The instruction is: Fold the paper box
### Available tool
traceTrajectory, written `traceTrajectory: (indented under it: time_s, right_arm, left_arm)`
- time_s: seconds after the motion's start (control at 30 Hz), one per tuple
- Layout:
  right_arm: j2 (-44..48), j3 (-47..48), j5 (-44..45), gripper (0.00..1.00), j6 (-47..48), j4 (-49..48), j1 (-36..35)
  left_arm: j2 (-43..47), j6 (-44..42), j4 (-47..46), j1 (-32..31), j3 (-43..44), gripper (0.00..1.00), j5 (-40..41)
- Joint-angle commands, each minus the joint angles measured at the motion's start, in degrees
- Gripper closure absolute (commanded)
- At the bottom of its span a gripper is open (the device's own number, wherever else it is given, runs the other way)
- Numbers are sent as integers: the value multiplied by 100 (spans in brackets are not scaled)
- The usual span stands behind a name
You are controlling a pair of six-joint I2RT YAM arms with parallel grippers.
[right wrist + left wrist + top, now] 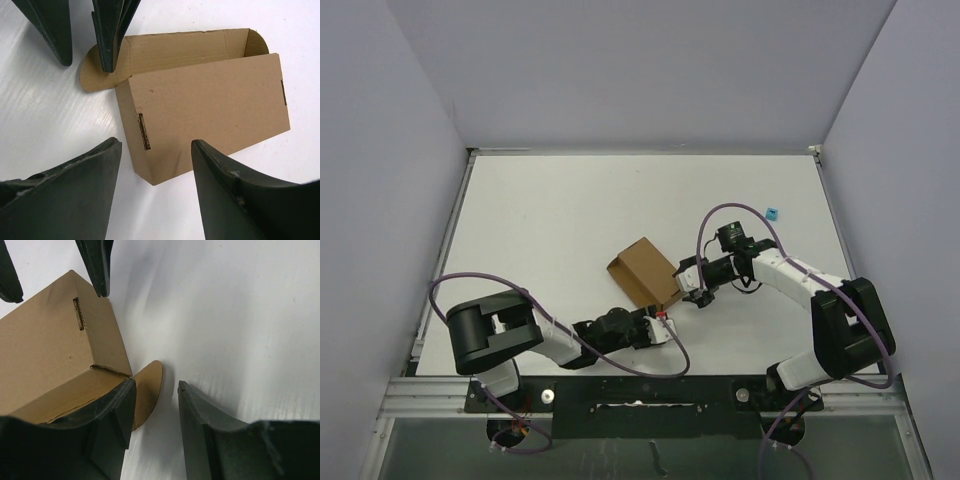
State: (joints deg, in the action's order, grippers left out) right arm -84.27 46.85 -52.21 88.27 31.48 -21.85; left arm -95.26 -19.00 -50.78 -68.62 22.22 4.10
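Observation:
The paper box [645, 270] is a brown cardboard carton lying on the white table, with one long side flap still up. A rounded end flap [149, 390] sticks out flat at its near corner. My left gripper [156, 385] is open around that flap. One of its fingers [112, 415] rests against the box corner and the other stands clear on the table side. My right gripper [156, 143] is open and straddles the opposite lower corner of the box [205, 105] without pinching it. Both grippers, left [662, 320] and right [692, 292], sit at the box's near-right end.
A tiny blue cube [772, 213] lies at the right back of the table. Grey walls close in the table on three sides. The left arm's fingers [110, 35] show at the top of the right wrist view, beside the rounded flap [95, 75].

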Motion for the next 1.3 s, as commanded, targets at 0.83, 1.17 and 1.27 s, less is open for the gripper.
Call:
traceTrajectory:
  time_s: [0.83, 1.17, 1.27]
  right_arm:
    - [-455, 820, -1192, 43, -3340, -469, 685]
    - [-1916, 2237, -371, 43, -5857, 405, 726]
    - [-2197, 2448, -229, 43, -5918, 695, 730]
  left_arm:
    - [-85, 580, -799, -39, -41, 100, 452]
    - [-34, 810, -804, 39, -52, 100, 424]
    - [11, 868, -763, 75, -59, 100, 377]
